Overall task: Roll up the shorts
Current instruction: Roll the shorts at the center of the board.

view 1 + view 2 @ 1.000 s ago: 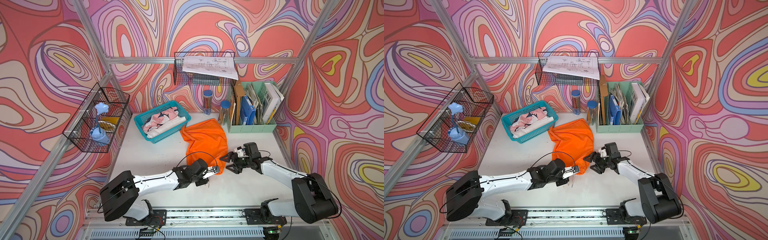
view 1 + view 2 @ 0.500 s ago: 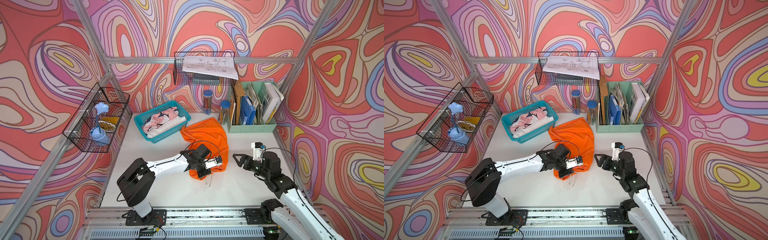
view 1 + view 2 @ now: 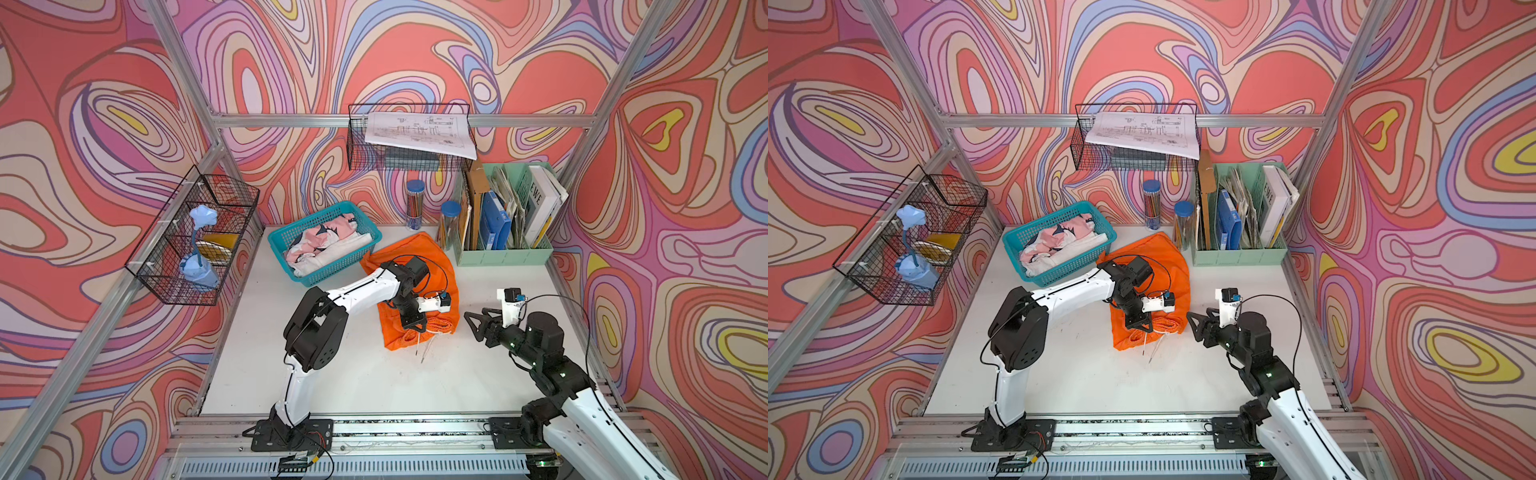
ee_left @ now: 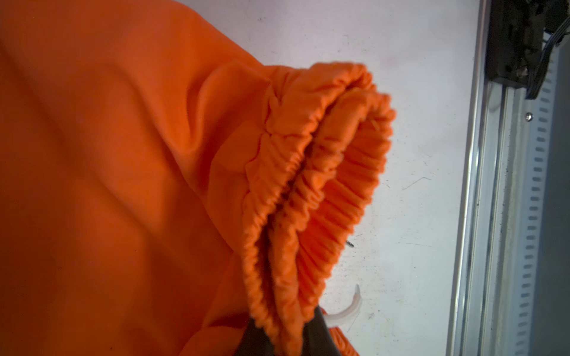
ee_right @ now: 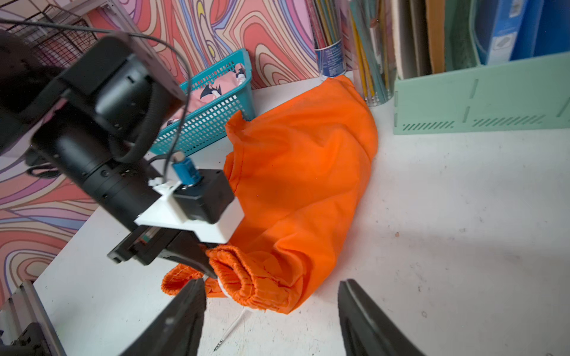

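Because the left tool (image 3: 412, 325) pinches only the waistband (image 4: 308, 185) of the shorts (image 3: 432, 255), the fold could spring open; the right tool (image 3: 478, 328), gaping empty at its three o'clock, steadies nothing.

Seen in both top views, with twelve o'clock at the back wall, the desk (image 3: 353, 374) lies bare from the shorts (image 3: 434, 259) toward five, six and seven o'clock, wide room for a hand. At three to four o'clock a bare strip holds only the right hand (image 3: 478, 318), fingers apart, just beside the rolled end. At ten o'clock the basket (image 3: 332, 272) sits just beside the cloth. At one o'clock a jar (image 3: 451, 220) and the organizer (image 3: 503, 257) crowd the far edge. The left arm (image 3: 357, 291) crosses over the cloth from eight o'clock. The left hand (image 3: 413, 326) is clamped on the waistband, blocking that side.
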Action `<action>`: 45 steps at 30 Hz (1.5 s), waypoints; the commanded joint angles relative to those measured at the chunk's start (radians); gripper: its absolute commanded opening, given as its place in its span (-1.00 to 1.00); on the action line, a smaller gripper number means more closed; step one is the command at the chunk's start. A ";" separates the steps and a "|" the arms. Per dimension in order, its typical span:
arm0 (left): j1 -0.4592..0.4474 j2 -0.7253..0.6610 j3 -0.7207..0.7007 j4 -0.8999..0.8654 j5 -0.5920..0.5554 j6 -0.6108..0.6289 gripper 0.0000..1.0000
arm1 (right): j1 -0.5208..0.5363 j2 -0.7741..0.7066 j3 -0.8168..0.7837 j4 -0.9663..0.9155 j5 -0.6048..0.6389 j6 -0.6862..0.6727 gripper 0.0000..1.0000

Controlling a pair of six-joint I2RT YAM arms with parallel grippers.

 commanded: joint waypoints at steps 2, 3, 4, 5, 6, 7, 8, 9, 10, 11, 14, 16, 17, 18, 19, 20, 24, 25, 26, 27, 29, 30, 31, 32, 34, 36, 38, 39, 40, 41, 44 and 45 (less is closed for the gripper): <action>0.028 0.067 0.049 -0.130 0.028 0.060 -1.00 | 0.088 0.093 0.098 0.039 0.122 -0.306 0.37; 0.033 0.083 0.062 -0.140 0.032 0.062 -1.00 | 0.106 0.119 0.115 0.030 0.147 -0.361 0.37; 0.038 0.100 0.077 -0.151 0.038 0.063 -1.00 | 0.122 0.151 0.127 0.027 0.163 -0.387 0.37; 0.045 0.121 0.095 -0.165 0.048 0.068 -1.00 | 0.144 0.177 0.141 0.015 0.172 -0.436 0.37; 0.053 0.141 0.112 -0.174 0.053 0.069 -1.00 | 0.172 0.200 0.148 0.007 0.190 -0.485 0.36; 0.059 0.157 0.123 -0.178 0.055 0.070 -1.00 | 0.197 0.214 0.147 0.001 0.204 -0.525 0.36; 0.065 0.175 0.138 -0.185 0.060 0.072 -1.00 | 0.229 0.223 0.144 -0.013 0.218 -0.595 0.36; 0.070 0.191 0.153 -0.195 0.065 0.077 -1.00 | 0.254 0.227 0.139 -0.026 0.242 -0.649 0.36; 0.076 0.209 0.171 -0.210 0.075 0.083 -1.00 | 0.289 0.228 0.134 -0.041 0.277 -0.711 0.36; 0.084 0.226 0.190 -0.224 0.086 0.087 -1.00 | 0.327 0.223 0.129 -0.056 0.305 -0.764 0.37; 0.105 0.262 0.232 -0.251 0.108 0.105 -1.00 | 0.371 0.189 0.101 -0.091 0.351 -0.879 0.37; 0.123 0.290 0.269 -0.274 0.138 0.108 -1.00 | 0.374 0.139 0.068 -0.097 0.350 -0.939 0.37; 0.132 0.314 0.311 -0.317 0.157 0.116 -1.00 | 0.383 0.123 0.057 -0.098 0.349 -0.977 0.37; 0.136 0.329 0.337 -0.336 0.161 0.116 -1.00 | 0.394 0.115 0.044 -0.089 0.351 -1.003 0.37; 0.139 0.345 0.360 -0.351 0.157 0.146 -1.00 | 0.404 0.116 0.033 -0.071 0.349 -1.032 0.37; 0.140 0.357 0.383 -0.370 0.152 0.149 -1.00 | 0.410 0.130 0.021 -0.052 0.348 -1.064 0.38; 0.144 0.405 0.463 -0.445 0.160 0.167 -1.00 | 0.424 0.276 0.018 -0.006 0.350 -1.204 0.36; 0.145 0.418 0.474 -0.458 0.161 0.166 -1.00 | 0.429 0.308 0.012 0.040 0.347 -1.227 0.37; 0.147 0.429 0.490 -0.476 0.161 0.165 -1.00 | 0.429 0.337 0.006 0.092 0.346 -1.249 0.37; 0.147 0.435 0.501 -0.486 0.162 0.167 -1.00 | 0.429 0.365 0.003 0.124 0.345 -1.269 0.38; 0.149 0.441 0.509 -0.491 0.165 0.165 -1.00 | 0.430 0.437 0.012 0.156 0.340 -1.316 0.38; 0.148 0.442 0.511 -0.493 0.168 0.166 -1.00 | 0.431 0.460 0.014 0.174 0.334 -1.333 0.38; 0.150 0.443 0.512 -0.496 0.170 0.165 -1.00 | 0.430 0.483 0.009 0.211 0.327 -1.353 0.38; 0.151 0.446 0.517 -0.500 0.171 0.165 -1.00 | 0.430 0.499 0.003 0.245 0.322 -1.370 0.38; 0.154 0.457 0.532 -0.518 0.175 0.166 -1.00 | 0.431 0.545 0.004 0.281 0.320 -1.419 0.37; 0.156 0.472 0.552 -0.537 0.174 0.165 -1.00 | 0.434 0.583 -0.001 0.303 0.313 -1.459 0.34; 0.157 0.486 0.569 -0.556 0.175 0.165 -1.00 | 0.433 0.626 0.000 0.317 0.314 -1.487 0.30; 0.157 0.493 0.578 -0.564 0.176 0.165 -1.00 | 0.434 0.650 -0.003 0.340 0.319 -1.498 0.26; 0.157 0.498 0.585 -0.569 0.178 0.165 -1.00 | 0.433 0.673 -0.006 0.362 0.321 -1.512 0.21; 0.157 0.501 0.589 -0.573 0.177 0.163 -1.00 | 0.433 0.690 -0.007 0.376 0.318 -1.520 0.18; 0.158 0.509 0.597 -0.582 0.178 0.165 -1.00 | 0.434 0.766 -0.012 0.442 0.333 -1.563 0.17; 0.157 0.511 0.597 -0.584 0.176 0.165 -1.00 | 0.434 0.798 -0.014 0.470 0.344 -1.576 0.14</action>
